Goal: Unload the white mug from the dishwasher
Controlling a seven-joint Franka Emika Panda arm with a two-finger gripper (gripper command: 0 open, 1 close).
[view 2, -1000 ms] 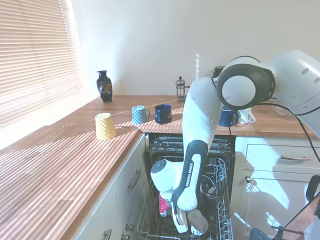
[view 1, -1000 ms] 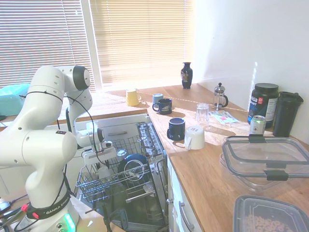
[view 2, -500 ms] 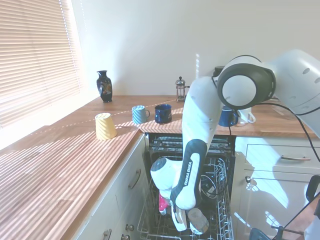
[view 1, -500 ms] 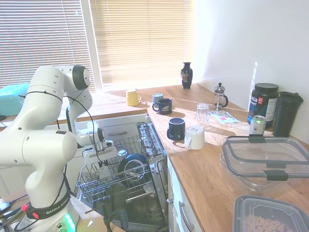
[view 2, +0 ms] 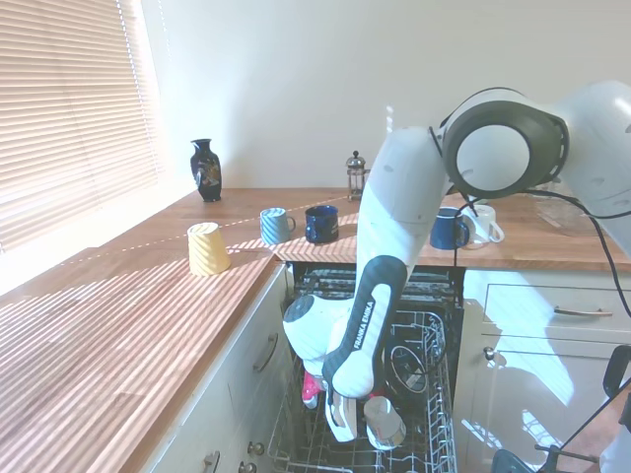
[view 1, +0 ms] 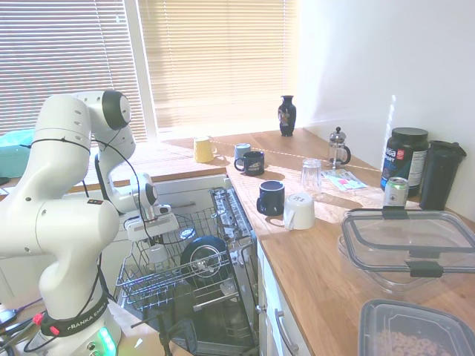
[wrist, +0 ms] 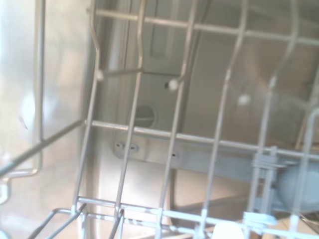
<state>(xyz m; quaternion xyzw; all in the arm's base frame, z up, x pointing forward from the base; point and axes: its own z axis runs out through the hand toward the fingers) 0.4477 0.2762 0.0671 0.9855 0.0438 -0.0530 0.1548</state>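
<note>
Grip is the main concern here. The gripper (view 2: 372, 421) appears clamped on the white mug (view 2: 385, 422), though the fingers themselves are hard to make out in either exterior view. The mug hangs just under the gripper, tilted, over the pulled-out wire rack (view 2: 434, 394) of the dishwasher (view 2: 434, 286). It sits toward the rack edge nearest the arm's base and looks clear of the tines. A dark blue piece of crockery (view 1: 204, 256) stands in the rack just beside it. The wrist view shows only rack wires and the tub wall behind them.

Judging by its look, the mug is glazed ceramic: stiff, light for this arm, smooth and possibly wet, so it is likely to slip or swivel under a loose pinch. It would chip if knocked against the wires or dropped. A hold across the wall at the rim, one finger inside and one outside, seems the safest purchase. The handle is too small to rely on.

The worktop (view 1: 326, 259) already carries a larger printed white mug (view 1: 299, 211) and a navy mug (view 1: 271, 198) near its front edge. Setting down will therefore call for a bare patch away from them.
</note>
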